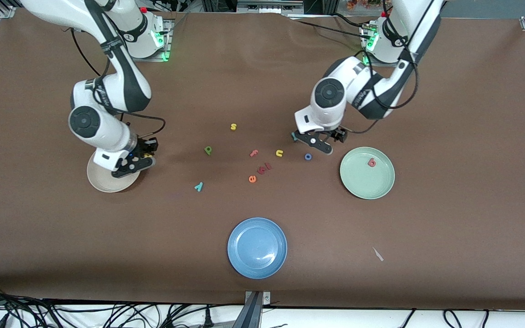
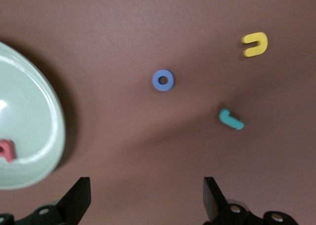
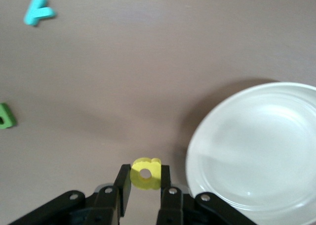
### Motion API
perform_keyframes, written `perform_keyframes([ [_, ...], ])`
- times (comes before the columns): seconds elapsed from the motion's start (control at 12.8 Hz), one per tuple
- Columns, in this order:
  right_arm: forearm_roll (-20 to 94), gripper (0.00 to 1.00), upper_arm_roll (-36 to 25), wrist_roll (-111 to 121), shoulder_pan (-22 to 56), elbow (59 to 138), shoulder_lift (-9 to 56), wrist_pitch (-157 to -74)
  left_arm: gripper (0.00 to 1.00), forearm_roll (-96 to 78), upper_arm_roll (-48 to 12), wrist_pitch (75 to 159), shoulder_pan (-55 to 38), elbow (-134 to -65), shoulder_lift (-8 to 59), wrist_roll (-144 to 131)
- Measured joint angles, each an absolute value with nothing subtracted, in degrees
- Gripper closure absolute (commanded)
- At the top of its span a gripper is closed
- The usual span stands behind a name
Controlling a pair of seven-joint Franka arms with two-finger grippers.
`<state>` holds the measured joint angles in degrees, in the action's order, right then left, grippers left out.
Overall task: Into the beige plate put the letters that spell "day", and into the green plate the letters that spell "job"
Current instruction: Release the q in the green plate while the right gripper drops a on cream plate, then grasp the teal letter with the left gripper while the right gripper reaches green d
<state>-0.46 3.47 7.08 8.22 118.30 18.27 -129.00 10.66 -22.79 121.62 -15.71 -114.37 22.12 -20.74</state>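
Observation:
My right gripper (image 1: 138, 160) is shut on the yellow d (image 3: 146, 174), just off the rim of the beige plate (image 1: 103, 183), which holds nothing. On the table lie the green a (image 1: 208, 150) and the teal y (image 1: 198, 186). My left gripper (image 1: 320, 144) hangs open over bare table, with the teal j (image 2: 230, 119) and the blue o (image 2: 163, 80) close by. The salmon b (image 1: 372, 162) lies in the green plate (image 1: 362, 184).
A yellow s (image 1: 233, 126), salmon f (image 1: 254, 153), yellow u (image 1: 280, 153), orange e (image 1: 252, 179) and dark red letters (image 1: 266, 168) lie mid-table. A blue plate (image 1: 257, 247) sits nearest the front camera. A small pale scrap (image 1: 378, 254) lies toward the left arm's end.

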Motion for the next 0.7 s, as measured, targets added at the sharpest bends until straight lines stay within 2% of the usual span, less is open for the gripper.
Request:
perform_keyframes([
  [0.31, -0.34, 0.88, 0.78, 7.09, 5.38, 117.56, 20.23, -129.0, 0.0, 10.62, -22.85, 127.36, -20.41, -114.49, 26.03, -44.13],
  [0.47, -0.34, 0.8, 0.67, 7.16, 3.06, 115.6, 22.92, -129.01, 0.0, 10.62, -22.85, 130.77, -21.48, -114.49, 27.91, -53.4],
  [0.55, -0.34, 0.68, 0.68, 7.17, 2.49, 114.51, 24.26, -129.01, 0.0, 10.62, -22.84, 132.14, -21.78, -114.49, 28.68, -57.5],
  [0.62, -0.32, 0.4, 0.67, 7.17, 2.16, 113.59, 25.41, -129.01, 0.0, 10.62, -22.84, 133.55, -21.89, -114.49, 29.45, -61.4],
  [0.7, -0.29, 0.0, 0.67, 7.16, 1.98, 112.85, 26.34, -129.01, 0.0, 10.62, -22.79, 135.46, -21.88, -114.5, 30.34, -65.11],
])
